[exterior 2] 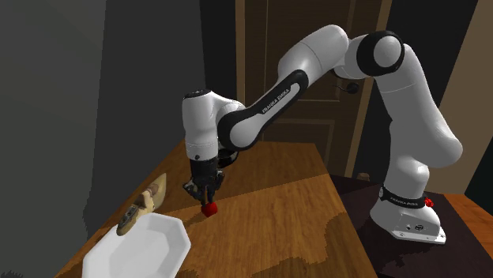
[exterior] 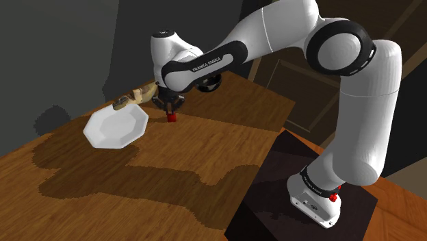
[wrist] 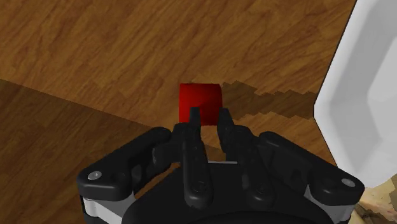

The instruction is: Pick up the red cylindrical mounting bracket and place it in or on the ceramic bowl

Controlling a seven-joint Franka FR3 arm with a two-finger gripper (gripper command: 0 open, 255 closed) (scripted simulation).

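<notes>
Red and plain all over, the bracket (exterior: 171,117) is seen on the wooden table (exterior: 212,147), directly under the pincer (exterior: 167,104). It is a short, stubby piece. In the wrist view its outline is nearly square, with a brighter patch near the middle and darker edges. It looks about as wide as it is tall, so its long axis and the way it points cannot be made out. A stepped shadow is thrown from it across the wood towards the bowl (exterior: 116,127).

The pincer is now held straight down over the bracket, tips right at its upper face. Whether the bracket is clamped or merely covered cannot be told.

The bowl, white with a faceted rim, is found just beside the bracket and apart from it, at the shoulder view's left. At the bowl's far rim a tan object (exterior: 135,95) is seen lying on the table. The white arm is arched over from its dark stand (exterior: 274,198) at the table's edge.
</notes>
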